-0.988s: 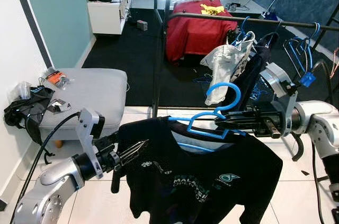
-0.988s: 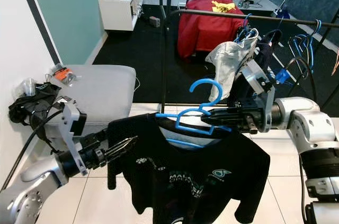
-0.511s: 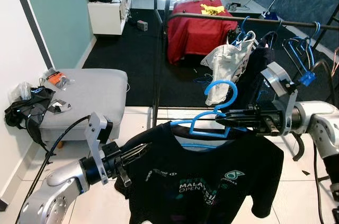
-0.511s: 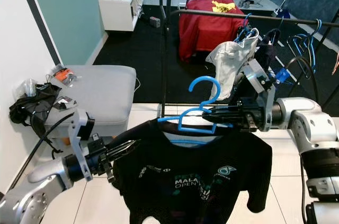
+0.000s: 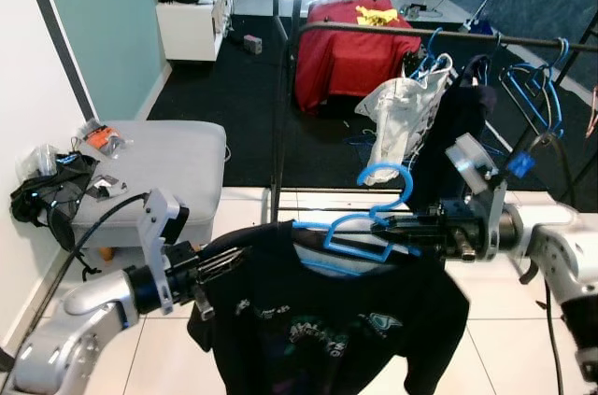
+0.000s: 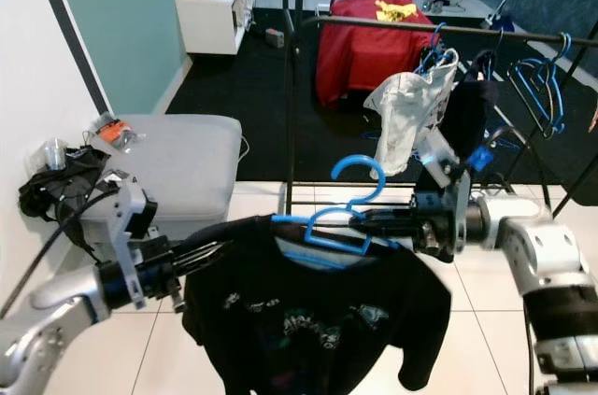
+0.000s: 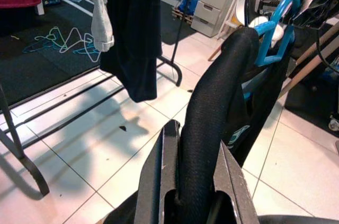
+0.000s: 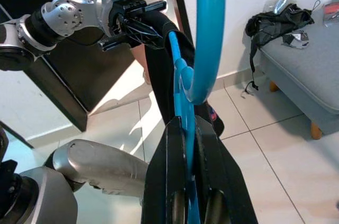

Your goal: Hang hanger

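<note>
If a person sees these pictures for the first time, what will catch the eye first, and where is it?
The black T-shirt on a blue hanger hangs in the middle foreground, stretched between both arms. The right pincer is shut on the hanger below its hook, and the left pincer grips the shirt's sleeve. Behind them stands a dark clothes rail with hung garments and spare blue hangers, and a grey ottoman sits at the left.

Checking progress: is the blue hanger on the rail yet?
No. The blue hanger with the black shirt is held below the rail.
</note>
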Robot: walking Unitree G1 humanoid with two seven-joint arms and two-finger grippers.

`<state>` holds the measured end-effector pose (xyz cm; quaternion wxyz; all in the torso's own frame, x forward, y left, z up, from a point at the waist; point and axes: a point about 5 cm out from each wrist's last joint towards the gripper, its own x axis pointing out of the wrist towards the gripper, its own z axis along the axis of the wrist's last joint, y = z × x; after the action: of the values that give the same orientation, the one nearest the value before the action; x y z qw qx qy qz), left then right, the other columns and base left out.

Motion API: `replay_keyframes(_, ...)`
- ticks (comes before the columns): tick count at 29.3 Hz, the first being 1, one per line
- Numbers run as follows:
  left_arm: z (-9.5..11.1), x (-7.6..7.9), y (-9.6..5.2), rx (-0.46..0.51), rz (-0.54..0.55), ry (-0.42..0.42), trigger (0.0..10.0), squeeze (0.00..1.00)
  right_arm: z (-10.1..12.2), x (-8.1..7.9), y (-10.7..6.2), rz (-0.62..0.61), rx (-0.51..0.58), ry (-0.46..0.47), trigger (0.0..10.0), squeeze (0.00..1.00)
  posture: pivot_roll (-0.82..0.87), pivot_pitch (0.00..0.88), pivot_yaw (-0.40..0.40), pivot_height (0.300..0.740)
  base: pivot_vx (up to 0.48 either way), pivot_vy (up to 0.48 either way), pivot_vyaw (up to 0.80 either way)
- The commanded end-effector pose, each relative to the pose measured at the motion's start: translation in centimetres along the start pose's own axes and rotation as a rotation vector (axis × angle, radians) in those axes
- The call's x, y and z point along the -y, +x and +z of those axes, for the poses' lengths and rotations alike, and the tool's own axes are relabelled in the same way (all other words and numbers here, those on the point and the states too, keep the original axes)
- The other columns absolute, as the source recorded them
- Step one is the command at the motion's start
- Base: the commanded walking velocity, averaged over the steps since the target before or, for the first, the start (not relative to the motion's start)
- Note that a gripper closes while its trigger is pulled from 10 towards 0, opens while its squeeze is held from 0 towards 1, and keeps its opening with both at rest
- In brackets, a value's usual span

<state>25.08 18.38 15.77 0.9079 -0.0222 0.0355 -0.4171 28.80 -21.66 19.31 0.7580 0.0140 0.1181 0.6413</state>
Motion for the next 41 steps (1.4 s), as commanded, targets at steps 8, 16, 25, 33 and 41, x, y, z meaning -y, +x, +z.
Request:
replay_keyframes(8, -0.7, -0.9, 0.3, -0.041, 0.112, 0.007, 10.0, 0.17, 2.2, -0.2, -0.9, -0.042, 0.077, -0.062, 10.0, 0.00, -0.07, 0.004, -0.019, 0.740, 0.000, 0.000, 0.00)
replay_keyframes(16, -1.5, 0.6, 1.2, -0.050, 0.063, -0.007, 10.0, 0.40, 3.8, -0.5, -0.8, -0.025, 0.130, -0.094, 10.0, 0.00, -0.07, 0.005, -0.027, 0.740, 0.000, 0.000, 0.00)
replay_keyframes(25, -2.0, 0.9, 0.7, -0.071, 0.028, 0.010, 10.0, 0.00, 5.2, -0.5, -1.4, -0.006, 0.165, -0.100, 10.0, 0.00, -0.08, 0.006, -0.030, 0.740, 0.000, 0.000, 0.00)
replay_keyframes(33, -3.4, 1.7, 1.3, -0.087, -0.004, -0.011, 10.0, 0.00, 6.5, -0.7, -1.9, 0.018, 0.185, -0.110, 10.0, 0.00, -0.08, 0.000, -0.034, 0.740, 0.000, 0.000, 0.00)
replay_keyframes(41, -4.1, 1.3, 1.7, -0.093, 0.043, -0.009, 10.0, 0.00, 7.3, -1.0, -2.0, 0.038, 0.210, -0.117, 10.0, 0.00, -0.08, 0.000, -0.032, 0.740, 0.000, 0.000, 0.00)
